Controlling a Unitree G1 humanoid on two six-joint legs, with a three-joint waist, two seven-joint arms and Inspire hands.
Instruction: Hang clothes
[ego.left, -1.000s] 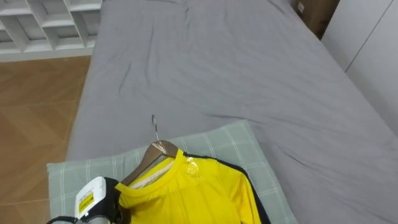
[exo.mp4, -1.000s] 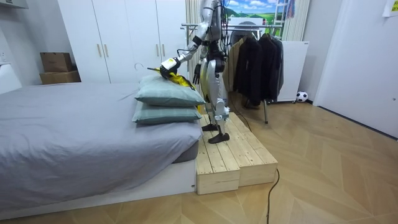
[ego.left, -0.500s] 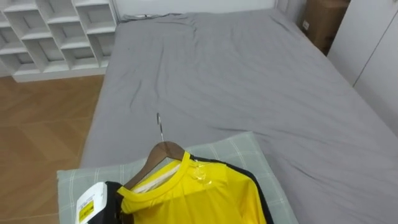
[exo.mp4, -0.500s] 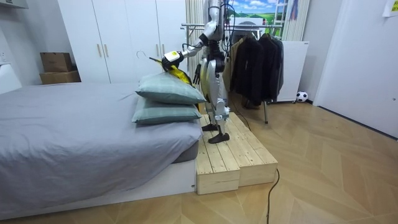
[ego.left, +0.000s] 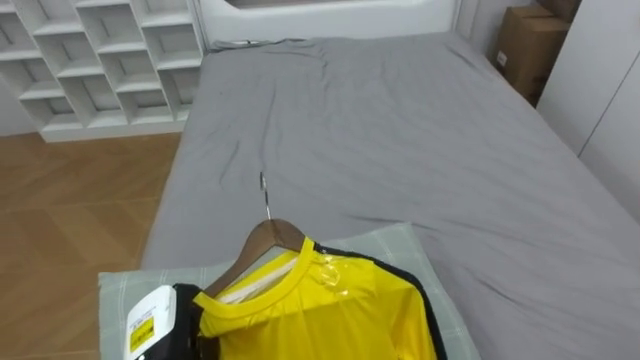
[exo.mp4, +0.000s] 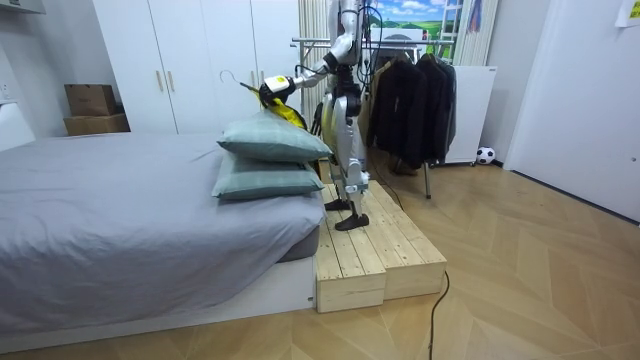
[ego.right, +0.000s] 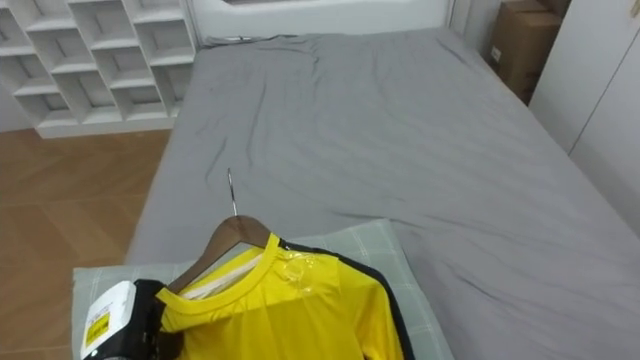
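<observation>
Gripping a yellow shirt (ego.left: 330, 315) on its wooden hanger (ego.left: 268, 240), left hand (ego.left: 182, 305) above the pillows (exo.mp4: 270, 145).

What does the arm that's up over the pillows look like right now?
The left hand is black, with a boxy white tag on its back that carries a yellow label. In the room view its forearm looks slim and pale grey with darker sections.

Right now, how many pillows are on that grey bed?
2. One pale green checked pillow lies stacked on a second pale green pillow, at the end of the grey bed beside the robot. None seems hidden.
</observation>
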